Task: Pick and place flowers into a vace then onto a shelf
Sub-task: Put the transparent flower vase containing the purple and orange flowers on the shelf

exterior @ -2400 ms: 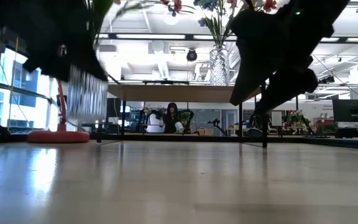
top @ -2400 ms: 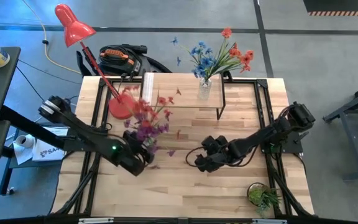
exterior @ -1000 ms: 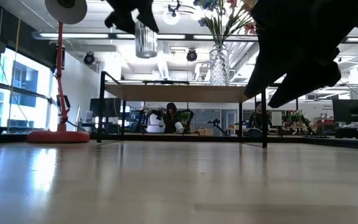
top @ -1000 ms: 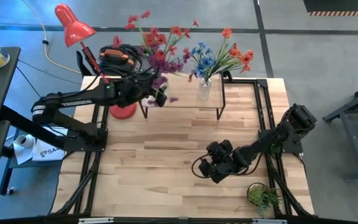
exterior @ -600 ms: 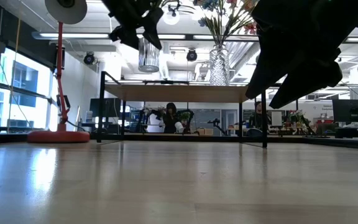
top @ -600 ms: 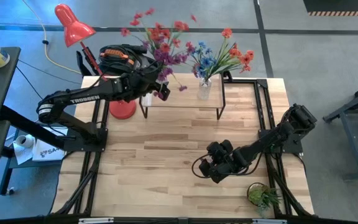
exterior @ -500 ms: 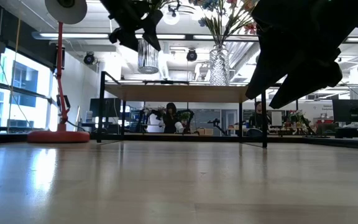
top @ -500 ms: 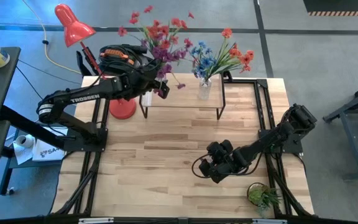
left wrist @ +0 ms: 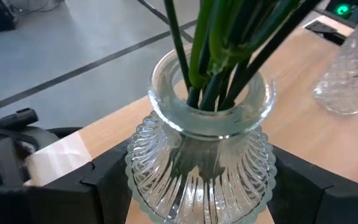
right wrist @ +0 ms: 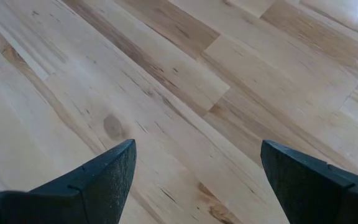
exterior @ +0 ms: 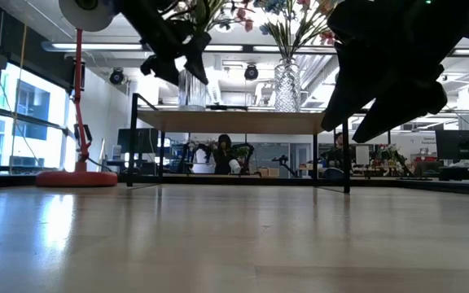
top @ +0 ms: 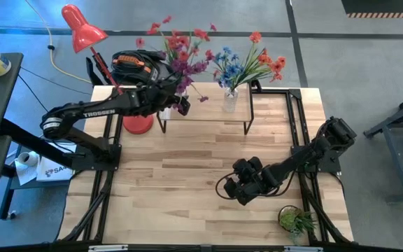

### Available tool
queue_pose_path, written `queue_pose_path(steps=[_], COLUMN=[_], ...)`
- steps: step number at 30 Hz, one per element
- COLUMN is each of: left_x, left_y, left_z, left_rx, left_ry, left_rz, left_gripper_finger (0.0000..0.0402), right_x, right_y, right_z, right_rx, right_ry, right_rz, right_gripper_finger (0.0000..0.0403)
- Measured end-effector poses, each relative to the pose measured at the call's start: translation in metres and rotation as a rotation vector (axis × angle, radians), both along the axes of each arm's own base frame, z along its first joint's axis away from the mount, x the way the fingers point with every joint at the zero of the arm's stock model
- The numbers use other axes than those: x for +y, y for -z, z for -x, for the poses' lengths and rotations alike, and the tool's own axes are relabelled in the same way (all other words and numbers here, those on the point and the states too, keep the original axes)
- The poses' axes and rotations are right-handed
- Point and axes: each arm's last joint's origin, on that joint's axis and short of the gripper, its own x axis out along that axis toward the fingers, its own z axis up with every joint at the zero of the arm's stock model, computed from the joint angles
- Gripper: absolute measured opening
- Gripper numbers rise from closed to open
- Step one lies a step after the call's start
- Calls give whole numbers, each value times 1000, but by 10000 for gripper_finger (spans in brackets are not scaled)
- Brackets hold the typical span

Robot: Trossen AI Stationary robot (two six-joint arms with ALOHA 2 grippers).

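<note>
My left gripper (top: 176, 105) is shut on a ribbed glass vase (left wrist: 201, 168) that holds flowers (top: 180, 45) with green stems and red and purple blossoms. The vase (exterior: 191, 88) stands upright over the left end of the shelf (exterior: 243, 120), its base at or just above the plank. A second glass vase (top: 230, 98) with blue and orange flowers stands on the shelf (top: 205, 114) farther right. My right gripper (top: 231, 187) hovers open over the table's near right part and holds nothing. My left gripper pinches the vase's ribbed body (left wrist: 143, 180) just below the neck, one finger (left wrist: 104, 183) on each side. It comes in roughly level from the table's left. The vase is upright. Whether its base rests on the shelf I cannot tell.
A red desk lamp (top: 82, 29) stands with its round base (top: 137, 123) just left of the shelf. A small leafy plant (top: 297, 222) sits at the near right corner. A black and orange object (top: 135, 64) lies behind the table. The table's middle (top: 187, 175) is bare wood.
My left gripper has carried the vase of flowers up toward the shelf's left end, keeping it upright and staying shut on it. The vase now sits much higher, close to the plank. My right arm has kept still.
</note>
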Motion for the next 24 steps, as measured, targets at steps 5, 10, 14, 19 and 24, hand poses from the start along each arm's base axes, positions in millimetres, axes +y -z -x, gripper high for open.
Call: queue_pose_path(steps=[5,10,14,19,24], left_x=[1,2,2,3,2], left_y=[0,2,5,6,20], left_z=[0,0,-2,-2,-1], left_rx=[-12,11,36,43,37], left_ry=[-17,-24,-28,-40,-59], left_rz=[-49,-62,-69,-72,-31], left_gripper_finger=[329,317,317,335,323], right_x=[0,-2,-4,-4,-4], right_y=[0,0,0,0,0], right_z=[0,-1,-2,-2,-2], right_rx=[2,4,6,10,11], right_ry=[1,6,13,12,10], right_rz=[-7,-7,-9,-14,-14], right_gripper_finger=[334,334,334,334,334])
